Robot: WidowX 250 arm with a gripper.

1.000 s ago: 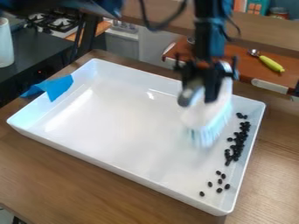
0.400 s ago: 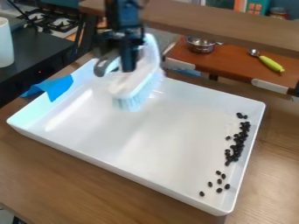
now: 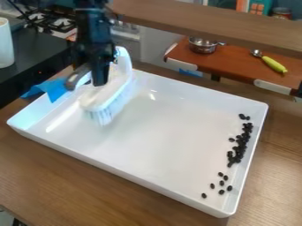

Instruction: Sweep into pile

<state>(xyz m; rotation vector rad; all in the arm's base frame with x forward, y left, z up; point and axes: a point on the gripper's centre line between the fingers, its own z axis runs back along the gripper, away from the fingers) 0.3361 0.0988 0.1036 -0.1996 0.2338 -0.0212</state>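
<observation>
At the upper left, over the left part of the white tray, the black gripper is shut on a white brush. The brush is tilted, its pale bristles facing down and to the right; whether they touch the tray floor I cannot tell. Dark beans lie in a long cluster along the tray's right wall. Several looser beans are scattered near the right front corner, well away from the brush.
Blue tape or cloth hangs over the tray's left rim. Behind the tray, a brown board holds a metal pot and a green-handled scoop. A white cylinder stands on the dark counter at far left.
The gripper and brush have moved left across the tray, from near the beans to its left part. The bean cluster looks nearly the same, with one bean at its left edge slightly shifted.
</observation>
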